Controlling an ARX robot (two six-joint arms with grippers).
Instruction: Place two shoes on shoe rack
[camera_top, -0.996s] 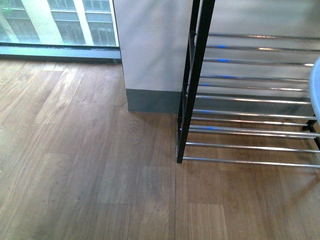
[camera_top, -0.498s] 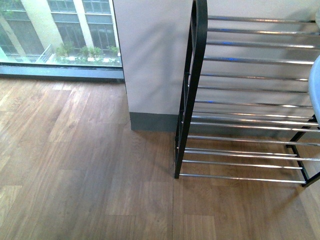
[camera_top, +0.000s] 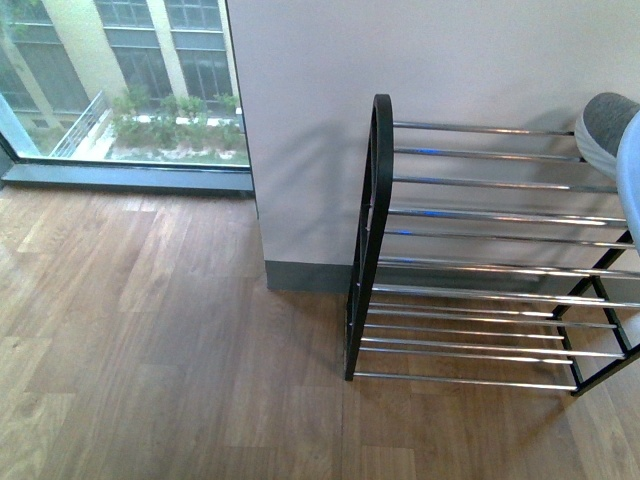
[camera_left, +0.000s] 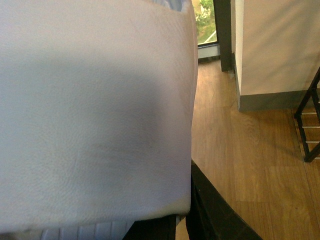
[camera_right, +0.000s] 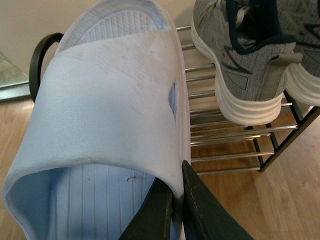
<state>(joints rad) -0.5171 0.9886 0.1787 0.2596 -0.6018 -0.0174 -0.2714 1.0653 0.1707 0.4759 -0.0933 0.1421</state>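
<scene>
Neither of my two shoes is on the shoe rack (camera_top: 480, 214) yet, so both placements are left to do. A pair of grey sneakers (camera_right: 240, 60) already stands on the right of the top tier; the left part of it is bare.

My right pincer (camera_right: 176, 200) is pressed together on the strap edge of a pale blue slipper (camera_right: 110, 110), held near the right end of the rack. My left pincer (camera_left: 182, 222) seems to pinch the other slipper (camera_left: 90, 110) the same way, though it fills that view. It hangs over the floor, left of the rack.
</scene>
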